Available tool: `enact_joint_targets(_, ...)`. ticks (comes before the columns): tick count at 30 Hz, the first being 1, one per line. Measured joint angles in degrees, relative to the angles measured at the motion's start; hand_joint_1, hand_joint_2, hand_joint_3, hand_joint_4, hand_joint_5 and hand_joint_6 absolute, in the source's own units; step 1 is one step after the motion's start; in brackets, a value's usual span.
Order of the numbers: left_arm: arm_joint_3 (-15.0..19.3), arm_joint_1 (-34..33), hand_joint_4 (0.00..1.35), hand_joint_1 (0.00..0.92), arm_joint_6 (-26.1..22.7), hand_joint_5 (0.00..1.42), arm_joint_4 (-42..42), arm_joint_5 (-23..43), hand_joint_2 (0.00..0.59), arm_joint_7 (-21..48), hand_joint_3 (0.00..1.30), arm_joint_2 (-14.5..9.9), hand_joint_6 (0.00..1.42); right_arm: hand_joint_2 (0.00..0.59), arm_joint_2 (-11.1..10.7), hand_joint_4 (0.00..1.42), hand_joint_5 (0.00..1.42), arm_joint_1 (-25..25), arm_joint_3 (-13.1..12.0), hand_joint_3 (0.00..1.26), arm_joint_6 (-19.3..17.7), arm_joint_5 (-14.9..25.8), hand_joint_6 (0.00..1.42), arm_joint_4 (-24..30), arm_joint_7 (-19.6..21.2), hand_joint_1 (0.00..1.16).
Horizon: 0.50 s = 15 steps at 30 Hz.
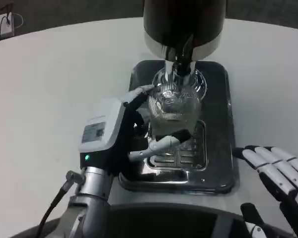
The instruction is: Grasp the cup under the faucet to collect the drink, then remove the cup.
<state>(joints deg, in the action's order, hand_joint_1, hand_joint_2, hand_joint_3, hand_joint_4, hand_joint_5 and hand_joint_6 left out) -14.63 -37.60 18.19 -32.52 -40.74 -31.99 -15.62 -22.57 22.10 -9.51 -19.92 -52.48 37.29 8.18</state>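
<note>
Now left hand (120, 133) around cup (172, 110) beneath faucet (181, 59).

you had a white round table (49, 79) spread across the frame, with dark floor (79, 10) showing beyond its far edge. on that floor, at the top left corner, you could see a white power strip (0, 24) with a thin cable looping off it. a dark curved edge (174, 218) sat along the bottom of your picture, in front of the table.
</note>
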Motion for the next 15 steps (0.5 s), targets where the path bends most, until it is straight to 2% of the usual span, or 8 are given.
enact_joint_targets(4, 0.01, 0.02, 0.17, 0.006, 0.6, 0.57, 0.37, 0.7, 0.0, 0.99, 0.17, -0.32, 0.66, 0.535, 0.14, 0.16, 0.18, -0.01, 0.01, 0.18, 0.03, 0.05, 0.27, 0.02, -0.21, 0.45)
enact_joint_targets(10, 0.89, 2.49, 0.13, 0.0, 2.36, 0.45, 3.99, 4.19, 0.0, 1.96, 0.14, -0.33, 0.42, 0.54, 0.48, 0.16, 0.18, 0.17, 0.02, 0.18, 0.03, 0.06, 0.27, 0.41, -0.47, 0.45)
enact_joint_targets(12, 2.16, 4.79, 0.12, 0.0, 2.81, 0.43, 7.19, 5.59, 0.0, 2.41, 0.14, -0.31, 0.4, 0.538, 0.53, 0.16, 0.18, 0.25, 0.05, 0.18, 0.04, 0.06, 0.27, 0.46, -0.54, 0.45)
enact_joint_targets(15, 5.9, 11.0, 0.09, 0.0, 3.08, 0.37, 15.59, 9.61, 0.0, 3.05, 0.11, 0.01, 0.33, 0.537, 0.62, 0.16, 0.18, 0.49, 0.02, 0.18, 0.05, 0.09, 0.27, 0.68, -0.65, 0.45)
